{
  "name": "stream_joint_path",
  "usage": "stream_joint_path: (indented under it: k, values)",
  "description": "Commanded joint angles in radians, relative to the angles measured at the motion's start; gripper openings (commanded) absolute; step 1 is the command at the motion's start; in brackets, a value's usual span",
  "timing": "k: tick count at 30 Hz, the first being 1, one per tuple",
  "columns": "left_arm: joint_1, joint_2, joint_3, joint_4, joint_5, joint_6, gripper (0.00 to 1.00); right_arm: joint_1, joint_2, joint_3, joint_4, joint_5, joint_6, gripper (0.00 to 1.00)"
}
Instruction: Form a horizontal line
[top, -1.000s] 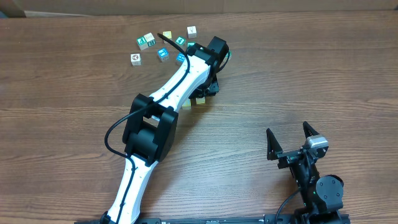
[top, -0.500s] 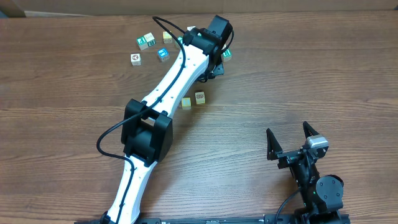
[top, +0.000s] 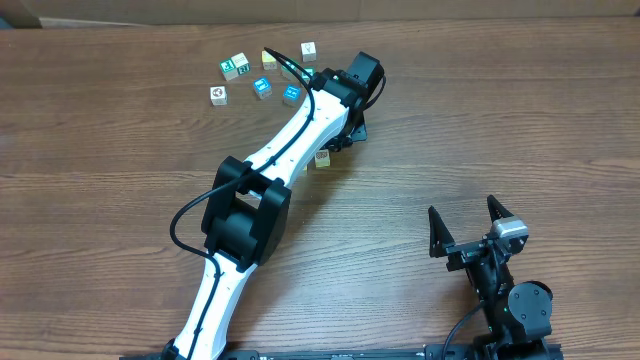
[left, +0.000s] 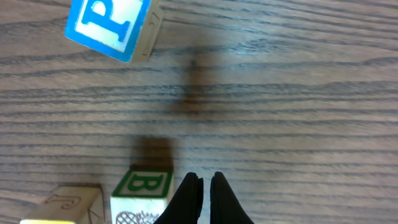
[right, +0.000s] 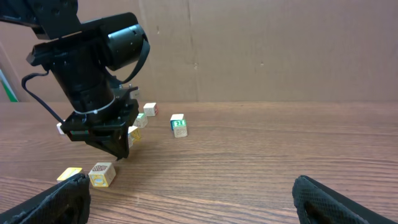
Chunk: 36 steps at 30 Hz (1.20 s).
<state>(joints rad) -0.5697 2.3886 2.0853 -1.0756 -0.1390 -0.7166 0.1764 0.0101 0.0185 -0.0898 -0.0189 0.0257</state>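
Two cubes of the line lie side by side on the wood. A cream cube with a green B face (left: 144, 193) shows in the overhead view (top: 322, 157) and in the right wrist view (right: 101, 174). A yellow-green cube (right: 69, 175) lies just beside it; it also shows in the left wrist view (left: 68, 202) and is hidden under the arm from overhead. My left gripper (left: 202, 186) is shut and empty, with its tips just right of the B cube (top: 343, 137). My right gripper (top: 468, 232) is open and empty, far from the cubes near the front edge.
A blue P cube (left: 109, 28) lies beyond the left fingers. Several loose cubes sit at the back: teal-faced ones (top: 235, 66) (top: 262, 87), a white one (top: 218, 94) and another (top: 309, 49). A green-topped cube (right: 178, 125) stands apart behind the left gripper.
My left gripper swung to the back of the table near a green-faced cube, then came back down beside the two cubes. The right arm has not moved.
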Motion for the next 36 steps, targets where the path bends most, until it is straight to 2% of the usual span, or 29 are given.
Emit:
stream_joint_path:
  k: [1, 11, 36]
  values:
    - [-0.001, -0.004, -0.039, 0.019, -0.027, -0.024, 0.04, -0.006, -0.007, -0.01, 0.005, 0.002, -0.004, 1.0]
    - [0.006, -0.004, -0.084, 0.085, -0.066, -0.024, 0.04, -0.006, -0.007, -0.01, 0.005, 0.002, -0.004, 1.0]
    - [0.0, -0.004, -0.085, -0.011, -0.044, 0.007, 0.04, -0.006, -0.007, -0.01, 0.005, 0.002, -0.004, 1.0]
